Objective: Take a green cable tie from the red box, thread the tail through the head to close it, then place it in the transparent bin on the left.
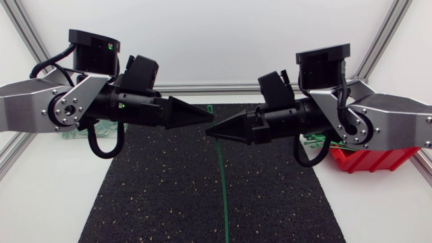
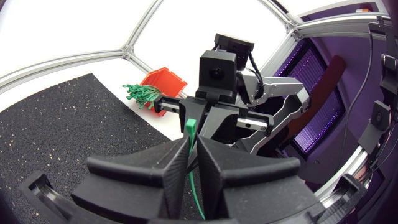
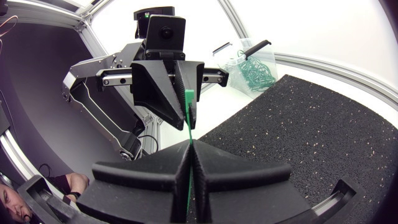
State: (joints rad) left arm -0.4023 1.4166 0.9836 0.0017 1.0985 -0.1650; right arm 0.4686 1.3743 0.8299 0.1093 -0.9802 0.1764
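In left gripper (image 1: 204, 119) and right gripper (image 1: 210, 131), only the right clamped shut on it, holding the tie (image 1: 221, 182) tip to tip above the mat (image 1: 148, 196), probably lining tail to head, best steadying the head and feeding straight.

The left hand (image 1: 206, 120) and right hand (image 1: 210, 131) meet tip to tip above the mat (image 1: 148, 196), barring the middle. The green cable tie (image 1: 222, 182) hangs below them (a thin curtain). The mat's near half lies open. The right arm (image 1: 388, 121) overhangs the red box (image 1: 370, 160), and the left arm (image 1: 34, 104) overhangs the transparent bin (image 3: 231, 62).
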